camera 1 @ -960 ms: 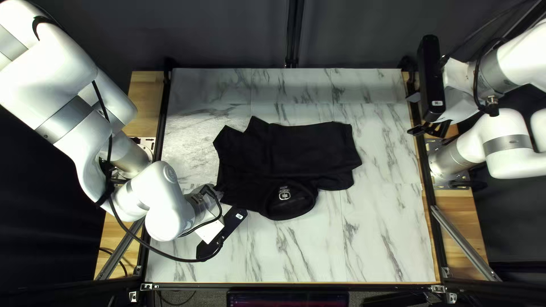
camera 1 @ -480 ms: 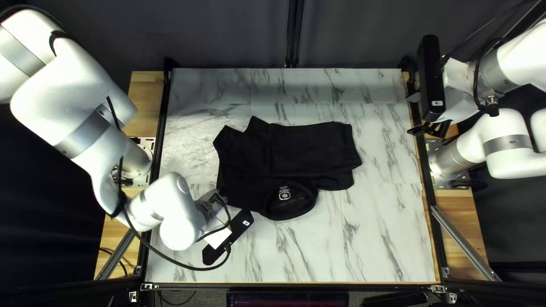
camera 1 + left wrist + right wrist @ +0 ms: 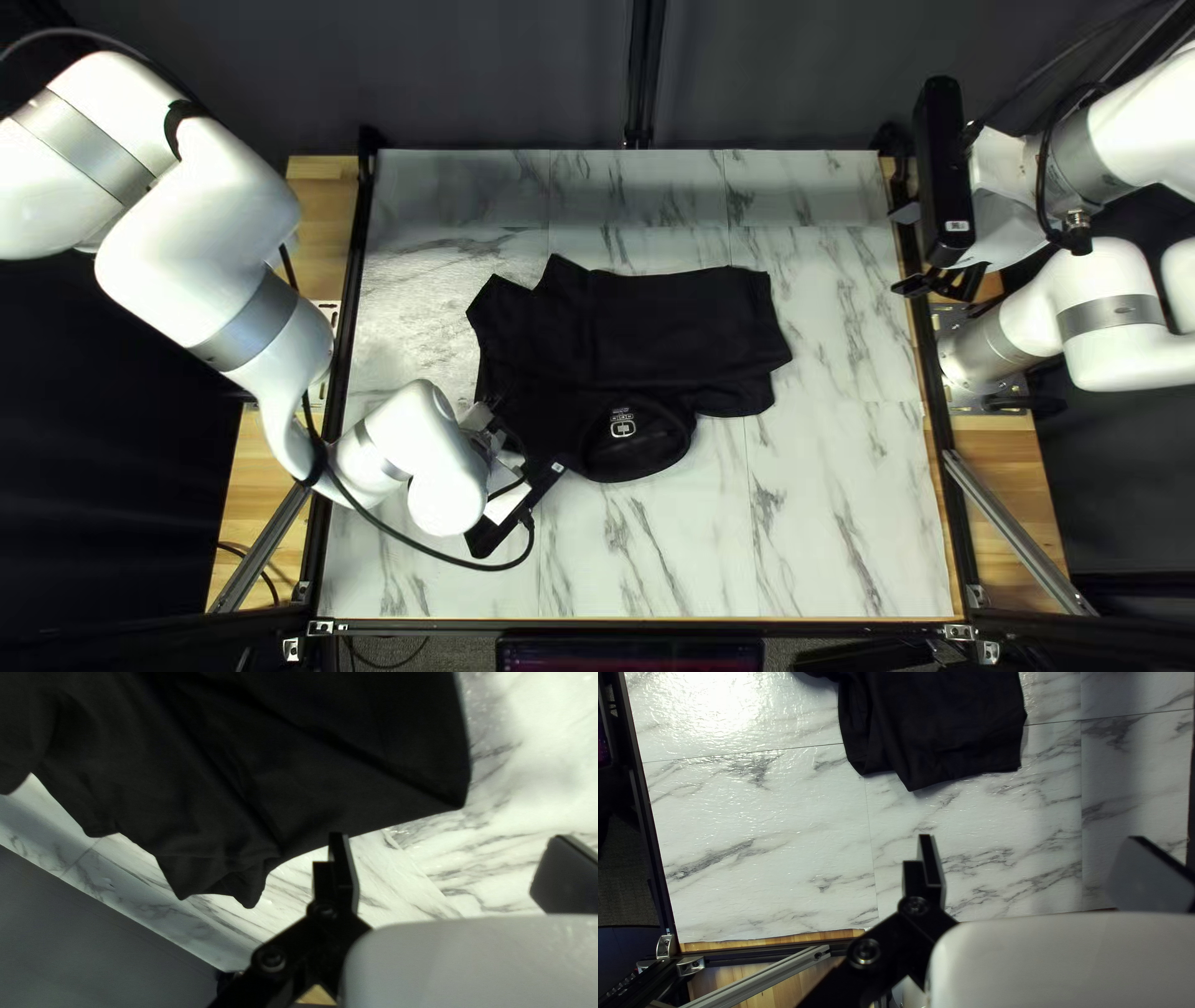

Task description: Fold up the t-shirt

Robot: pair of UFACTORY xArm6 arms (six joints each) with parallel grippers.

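A black t-shirt (image 3: 672, 330) lies partly folded on the table, its round collar with a white label toward the near edge. My left gripper (image 3: 496, 405) is over the shirt's left edge, its fingers mostly hidden there by its own wrist. My right gripper (image 3: 936, 286) is raised over the table's right edge, away from the cloth. In the left wrist view the shirt (image 3: 249, 765) spreads ahead of the left gripper (image 3: 445, 871), whose fingers stand wide apart with no cloth between them. The right wrist view has the right gripper (image 3: 1033, 871) open, the shirt (image 3: 946, 728) beyond it.
Around the shirt extends the marble-patterned table (image 3: 847, 523), framed by dark rails with wooden strips at both sides. A dark curtain (image 3: 498, 75) hangs behind the far edge. A cable (image 3: 411, 538) loops from my left arm over the table's near left part.
My left arm has moved rightward in the top left view, bringing its wrist closer to the collar and over the shirt's left edge. The shirt and my right arm look unmoved.
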